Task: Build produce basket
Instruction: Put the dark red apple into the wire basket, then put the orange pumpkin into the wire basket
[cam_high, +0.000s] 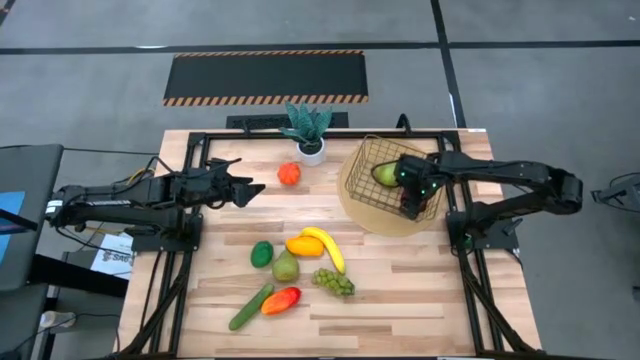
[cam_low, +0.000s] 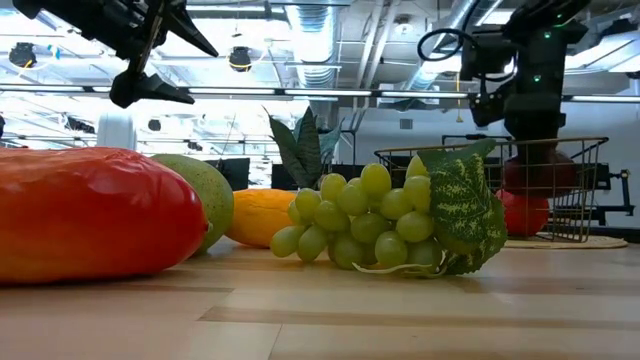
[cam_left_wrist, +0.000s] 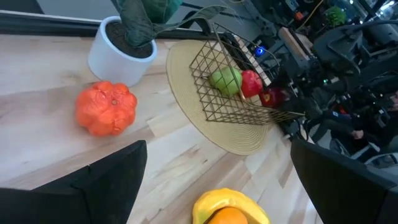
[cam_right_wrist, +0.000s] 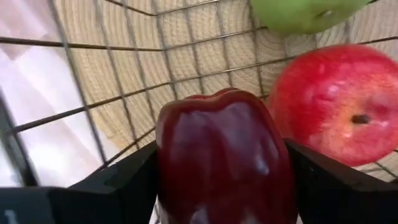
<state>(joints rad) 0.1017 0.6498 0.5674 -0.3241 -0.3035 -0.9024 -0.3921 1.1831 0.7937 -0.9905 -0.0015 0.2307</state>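
The gold wire basket (cam_high: 372, 165) stands on a round tan mat (cam_high: 358, 208) at the far right. It holds a green pear (cam_right_wrist: 305, 12) and a red apple (cam_right_wrist: 339, 102). My right gripper (cam_high: 411, 198) reaches down into the basket, opening around a dark red pepper-shaped fruit (cam_right_wrist: 221, 155). My left gripper (cam_high: 246, 191) is open and empty above the table's left half, beside an orange fruit (cam_high: 289, 173). A banana (cam_high: 328, 248), grapes (cam_high: 334, 282), a cucumber (cam_high: 250, 307), a lime (cam_high: 262, 253) and peppers lie on the table nearer the front. My right gripper is letting go of the dark red fruit between its two fingers (cam_right_wrist: 124, 180). The fingers come from above, pointing down into the basket. In the low view the fruit (cam_low: 540, 170) is below the gripper inside the basket, above the red apple (cam_low: 525, 213).
A spiky green plant in a white pot (cam_high: 309, 135) stands at the far edge between the orange fruit and the basket. The table's near half has a pear (cam_high: 286, 267), a yellow-orange pepper (cam_high: 304, 245) and a red-orange pepper (cam_high: 281, 300) close together.
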